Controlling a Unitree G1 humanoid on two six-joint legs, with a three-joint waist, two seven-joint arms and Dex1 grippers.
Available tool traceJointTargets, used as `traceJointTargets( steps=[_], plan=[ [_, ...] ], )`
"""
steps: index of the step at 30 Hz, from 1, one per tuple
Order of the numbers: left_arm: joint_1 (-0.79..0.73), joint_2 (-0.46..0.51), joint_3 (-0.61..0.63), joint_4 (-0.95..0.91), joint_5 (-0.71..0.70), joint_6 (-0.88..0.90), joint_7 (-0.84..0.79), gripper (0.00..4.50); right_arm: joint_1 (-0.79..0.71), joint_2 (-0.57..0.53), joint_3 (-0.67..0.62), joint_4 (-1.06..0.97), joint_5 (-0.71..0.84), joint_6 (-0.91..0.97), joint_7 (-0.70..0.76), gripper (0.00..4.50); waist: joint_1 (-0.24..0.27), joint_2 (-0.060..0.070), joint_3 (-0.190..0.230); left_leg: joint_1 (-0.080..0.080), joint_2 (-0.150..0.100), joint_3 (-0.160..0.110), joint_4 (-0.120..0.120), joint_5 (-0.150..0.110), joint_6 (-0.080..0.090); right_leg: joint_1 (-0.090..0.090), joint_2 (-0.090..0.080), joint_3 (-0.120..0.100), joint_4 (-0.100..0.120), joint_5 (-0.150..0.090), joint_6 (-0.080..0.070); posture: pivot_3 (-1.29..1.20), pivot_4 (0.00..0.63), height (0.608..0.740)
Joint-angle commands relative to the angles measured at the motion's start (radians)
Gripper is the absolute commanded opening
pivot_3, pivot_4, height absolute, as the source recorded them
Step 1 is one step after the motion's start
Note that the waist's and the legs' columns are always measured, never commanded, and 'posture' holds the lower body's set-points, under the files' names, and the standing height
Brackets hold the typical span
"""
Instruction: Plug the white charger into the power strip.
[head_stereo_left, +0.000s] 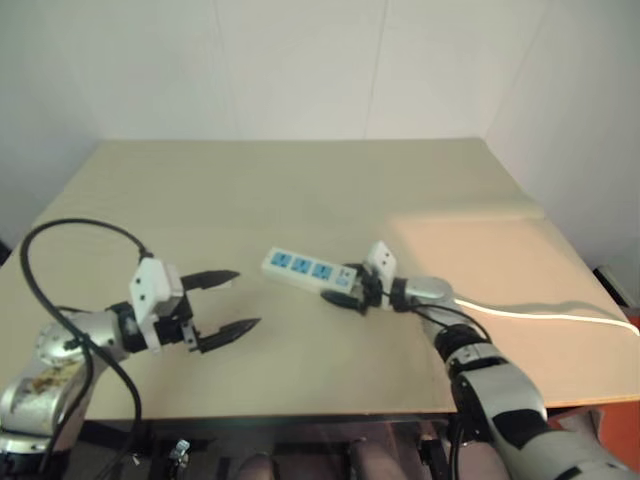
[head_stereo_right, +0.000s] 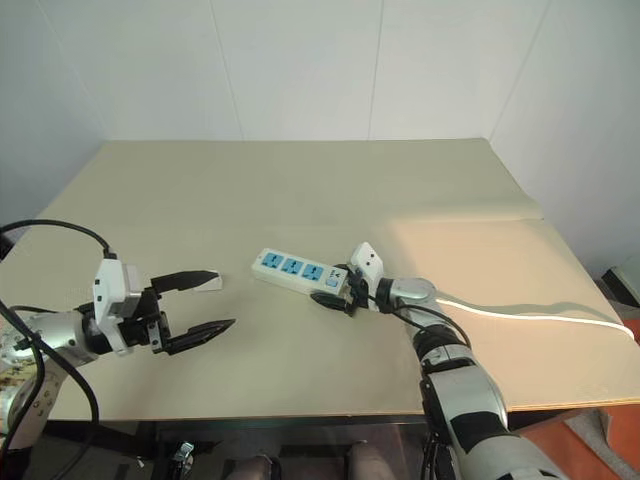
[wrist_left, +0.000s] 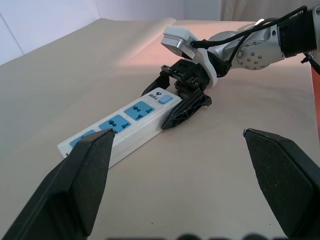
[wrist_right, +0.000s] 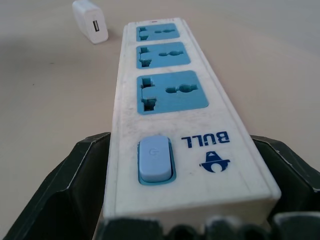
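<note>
1. Right wrist view is showing the right gripper (wrist_right: 187, 220) clasping the switch end of the power strip (wrist_right: 170, 105), one black finger against each long side.
2. The strip is lying flat near the middle of the table (head_stereo_right: 300, 190), well in from every edge.
3. The white charger (wrist_right: 90, 21) is resting on the tabletop just past the strip's far end (nothing touching it).
4. The left gripper (head_stereo_right: 205, 302) is hovering beside the charger, fingers spread wide and carrying nothing.

right claw (wrist_left: 176, 102) gripping power strip (wrist_left: 120, 128), table (wrist_left: 220, 165)
</note>
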Motion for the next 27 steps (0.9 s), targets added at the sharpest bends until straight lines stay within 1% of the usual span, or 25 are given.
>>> traceJointTargets(
  steps=[1,10,13,14,15,22,25,27],
  plan=[
    [-0.006,0.019,0.039,-0.014,-0.023,-0.009,-0.012,4.5,0.015,0.007,-0.028,0.001,0.02,-0.031,0.0,4.47,-0.005,0.0,0.0,0.0,0.0,0.0,0.0,0.0,0.0,0.0,0.0,0.0,0.0,0.0,0.0,0.0,0.15,0.74],
    [-0.032,0.036,0.042,0.017,-0.021,-0.015,-0.039,4.5,0.036,0.004,-0.045,-0.001,0.017,-0.022,0.052,4.47,-0.009,0.0,0.0,0.0,0.0,0.0,0.0,0.0,0.0,0.0,0.0,0.0,0.0,0.0,0.0,0.0,0.15,0.74],
    [-0.042,0.036,0.036,0.027,-0.017,-0.019,-0.045,4.5,0.041,0.009,-0.039,-0.001,0.006,-0.036,0.053,3.91,-0.01,0.0,0.0,0.0,0.0,0.0,0.0,0.0,0.0,0.001,0.0,0.0,0.0,0.0,0.0,0.0,0.15,0.74],
    [-0.047,0.036,0.034,0.031,-0.015,-0.02,-0.046,4.5,0.041,0.01,-0.037,0.0,0.002,-0.039,0.051,3.62,-0.011,0.0,0.0,0.0,0.0,0.0,0.0,0.0,0.0,0.001,0.0,0.0,0.0,0.0,0.0,0.0,0.15,0.74],
    [-0.051,0.035,0.032,0.033,-0.013,-0.02,-0.047,4.5,0.041,0.011,-0.036,0.001,0.0,-0.041,0.05,3.44,-0.011,0.0,0.0,0.0,0.0,0.0,0.0,0.0,0.0,0.001,0.0,0.0,0.0,0.0,0.0,0.0,0.15,0.74],
    [-0.086,0.052,0.026,0.066,-0.006,-0.03,-0.089,4.5,0.045,0.016,-0.027,-0.003,-0.011,-0.054,0.058,3.44,-0.012,0.0,0.0,0.001,0.0,0.0,0.0,0.0,0.0,0.001,0.0,0.0,0.0,0.0,0.0,0.0,0.15,0.74],
    [-0.148,0.106,0.011,0.145,0.028,-0.063,-0.161,4.5,0.044,0.021,-0.019,-0.045,0.005,-0.037,0.122,3.44,-0.012,0.0,0.0,0.001,0.0,-0.001,0.0,0.0,0.0,0.001,0.0,-0.001,0.0,0.0,0.0,0.0,0.15,0.74],
    [-0.22,0.152,-0.009,0.23,0.065,-0.094,-0.208,4.5,0.056,0.022,-0.01,-0.096,0.019,-0.022,0.174,3.44,-0.013,0.0,0.0,0.001,0.0,-0.001,0.0,0.0,0.0,0.001,0.001,-0.001,0.001,0.0,0.0,0.0,0.15,0.74]
  ],
)
